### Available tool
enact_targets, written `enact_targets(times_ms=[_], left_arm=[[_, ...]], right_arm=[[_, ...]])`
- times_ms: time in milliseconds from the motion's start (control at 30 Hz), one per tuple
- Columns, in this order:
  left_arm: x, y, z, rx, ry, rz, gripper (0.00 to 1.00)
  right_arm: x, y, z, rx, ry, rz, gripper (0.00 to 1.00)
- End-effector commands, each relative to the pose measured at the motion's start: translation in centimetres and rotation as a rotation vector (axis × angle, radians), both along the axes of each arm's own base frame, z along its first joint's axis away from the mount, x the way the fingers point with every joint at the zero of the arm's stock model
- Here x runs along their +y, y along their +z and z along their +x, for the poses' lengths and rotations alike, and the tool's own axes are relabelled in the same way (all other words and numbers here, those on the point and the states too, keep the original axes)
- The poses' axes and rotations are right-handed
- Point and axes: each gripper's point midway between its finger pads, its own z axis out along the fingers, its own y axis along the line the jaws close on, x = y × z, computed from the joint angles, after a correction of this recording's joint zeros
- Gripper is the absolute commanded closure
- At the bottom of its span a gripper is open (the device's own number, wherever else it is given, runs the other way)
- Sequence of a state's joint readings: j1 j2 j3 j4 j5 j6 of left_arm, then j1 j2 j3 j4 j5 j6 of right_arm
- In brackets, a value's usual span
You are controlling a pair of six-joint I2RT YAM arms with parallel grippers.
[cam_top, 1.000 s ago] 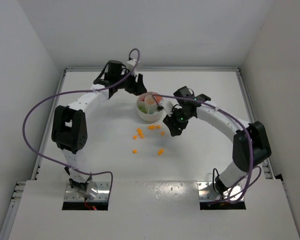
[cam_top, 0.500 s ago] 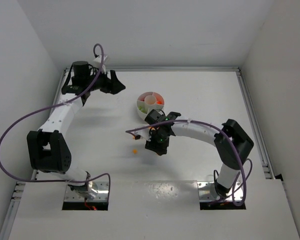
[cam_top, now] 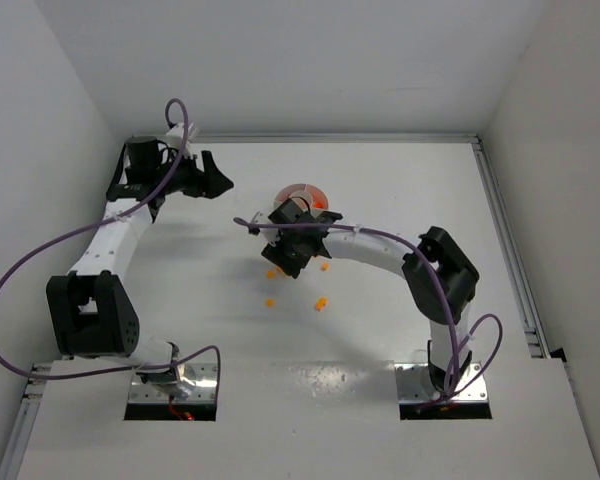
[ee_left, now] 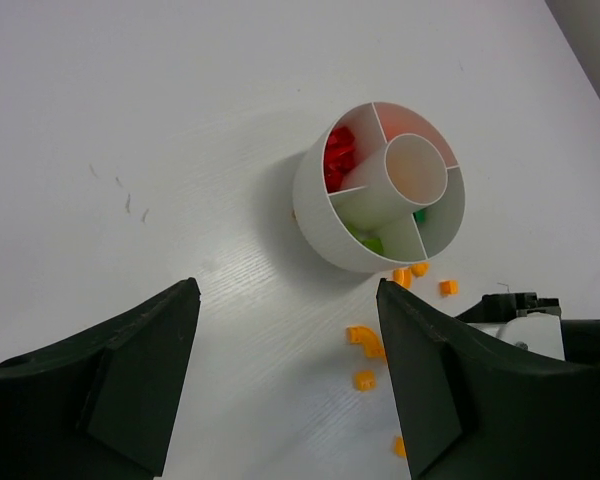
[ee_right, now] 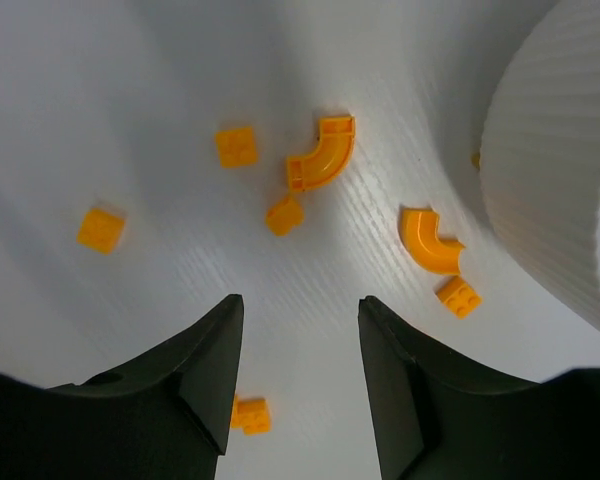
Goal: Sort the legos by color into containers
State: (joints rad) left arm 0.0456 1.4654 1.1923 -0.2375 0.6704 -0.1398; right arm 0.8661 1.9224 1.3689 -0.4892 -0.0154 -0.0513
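Right gripper (ee_right: 300, 305) hangs low over the table (ee_right: 130, 80), jaws partly apart, nothing between them. Orange legos (ee_right: 236, 146) lie scattered just ahead of its fingertips. A curved orange piece (ee_right: 322, 155) and a small block (ee_right: 284, 214) sit nearly in line with the gap. A second curved piece (ee_right: 428, 240) and a square brick (ee_right: 459, 296) lie off to the right, near the ribbed wall of the white dish (ee_right: 550, 180). One lone square (ee_right: 100, 229) sits apart on the other side. Another brick (ee_right: 250, 414) is partly hidden behind one finger. No brick touches the fingers.

Left gripper (ee_left: 285, 290) is held high, well apart from the dish and to its left, jaws wide and empty. Its camera looks down into the dish: red bricks (ee_left: 338, 160) in one wedge, green bricks (ee_left: 365, 240) in the adjoining wedges, central cup (ee_left: 417, 168) in the middle. The far wedge shows an orange tint; contents cannot be told.

In the overhead view the right arm's wrist covers the dish's near side.
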Motion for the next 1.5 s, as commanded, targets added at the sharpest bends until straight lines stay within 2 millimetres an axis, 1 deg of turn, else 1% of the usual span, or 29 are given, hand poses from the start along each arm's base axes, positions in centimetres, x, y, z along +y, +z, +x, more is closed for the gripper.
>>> enact_targets(times_ms=[0, 67, 100, 133, 200, 233, 267, 367, 400, 467, 500, 600, 733, 767, 800, 867, 900, 933, 967, 1000, 1067, 1100, 1233, 1267, 1300, 1333, 1367, 1400, 1467], left_arm=[[0.6, 1.8, -0.4, -0.068, -0.005, -0.002, 0.23], [0.9, 1.8, -0.5, -0.069, -0.004, -0.006, 0.23], [0.9, 1.8, -0.5, -0.069, -0.004, -0.006, 0.23], [0.7, 1.9, -0.6, -0.069, -0.013, -0.011, 0.23], [1.1, 1.6, -0.2, -0.067, -0.004, -0.011, 0.23], [1.0, 1.2, -0.2, -0.056, -0.015, -0.017, 0.23], [1.0, 1.4, 0.0, -0.066, -0.015, -0.017, 0.23], [0.8, 0.8, 0.2, -0.048, -0.019, -0.030, 0.23], [0.8, 1.2, 0.3, -0.052, -0.016, -0.035, 0.23], [0.8, 1.3, 0.5, -0.062, -0.016, -0.034, 0.23], [0.8, 1.3, 0.5, -0.062, -0.016, -0.034, 0.23], [0.9, 1.0, 0.6, -0.053, -0.016, -0.035, 0.23], [0.9, 1.0, 0.6, -0.053, -0.016, -0.035, 0.23], [0.9, 1.0, 0.6, -0.053, -0.016, -0.035, 0.23], [0.9, 0.6, 0.7, -0.044, -0.016, -0.036, 0.23], [0.9, 0.6, 0.7, -0.044, -0.016, -0.036, 0.23], [0.9, 0.6, 0.7, -0.044, -0.016, -0.036, 0.23], [0.9, 0.3, 0.8, -0.035, -0.016, -0.037, 0.23], [0.9, 0.3, 0.8, -0.035, -0.016, -0.037, 0.23], [0.9, 0.3, 0.8, -0.035, -0.016, -0.037, 0.23], [0.7, 0.3, 0.7, -0.035, -0.024, -0.041, 0.23], [0.8, -0.1, 0.8, -0.025, -0.023, -0.042, 0.21], [0.6, -0.4, 0.9, -0.016, -0.031, -0.048, 0.21], [0.6, -0.4, 0.9, -0.016, -0.031, -0.048, 0.21], [0.7, -0.8, 1.0, -0.006, -0.031, -0.049, 0.21], [0.7, -0.8, 1.0, -0.006, -0.031, -0.049, 0.21], [0.7, -1.2, 1.1, 0.004, -0.031, -0.050, 0.21], [0.7, -1.2, 1.1, 0.004, -0.031, -0.050, 0.21], [0.6, -1.1, 1.2, 0.003, -0.039, -0.054, 0.21]], right_arm=[[1.2, 1.1, 2.0, -0.096, -0.012, 0.053, 0.50], [0.7, 0.5, 1.9, -0.111, 0.018, 0.025, 0.49], [0.2, 0.7, 2.6, -0.140, 0.032, 0.014, 0.46], [-0.2, 0.2, 2.4, -0.141, 0.046, 0.002, 0.45], [-0.7, 0.2, 2.9, -0.172, 0.071, -0.012, 0.43], [-0.8, 0.0, 3.0, -0.182, 0.088, -0.017, 0.41], [-0.8, 0.0, 3.0, -0.188, 0.101, -0.022, 0.41], [-1.3, -1.1, 2.8, -0.189, 0.144, -0.054, 0.40], [-1.6, -1.6, 2.6, -0.193, 0.164, -0.067, 0.40], [-1.5, -1.7, 2.6, -0.201, 0.185, -0.060, 0.38], [-1.8, -1.7, 3.0, -0.205, 0.185, -0.065, 0.38], [-1.7, -2.6, 2.7, -0.184, 0.208, -0.068, 0.37], [-1.9, -2.8, 3.4, -0.187, 0.192, -0.056, 0.36], [-1.8, -3.2, 3.3, -0.175, 0.198, -0.055, 0.36], [-1.7, -3.2, 3.7, -0.172, 0.193, -0.047, 0.36], [-1.6, -3.5, 3.4, -0.152, 0.201, -0.049, 0.34], [-1.5, -3.6, 3.9, -0.147, 0.196, -0.041, 0.34], [-2.1, -3.8, 4.0, -0.136, 0.188, -0.050, 0.34], [-1.5, -3.9, 3.9, -0.123, 0.201, -0.031, 0.34], [-2.0, -4.0, 4.1, -0.114, 0.191, -0.038, 0.34], [-2.1, -4.4, 4.1, -0.099, 0.200, -0.034, 0.34], [-2.2, -4.2, 4.6, -0.106, 0.190, -0.029, 0.34], [-2.5, -4.3, 5.2, -0.099, 0.188, -0.018, 0.33], [-2.3, -4.0, 5.4, -0.106, 0.188, -0.013, 0.33], [-2.7, -4.7, 4.9, -0.079, 0.189, -0.033, 0.33], [-2.8, -5.0, 5.3, -0.067, 0.184, -0.030, 0.33], [-2.6, -4.6, 5.5, -0.072, 0.183, -0.026, 0.33], [-2.6, -5.3, 5.0, -0.044, 0.192, -0.029, 0.35], [-2.6, -5.5, 4.9, -0.018, 0.195, -0.017, 0.38]])
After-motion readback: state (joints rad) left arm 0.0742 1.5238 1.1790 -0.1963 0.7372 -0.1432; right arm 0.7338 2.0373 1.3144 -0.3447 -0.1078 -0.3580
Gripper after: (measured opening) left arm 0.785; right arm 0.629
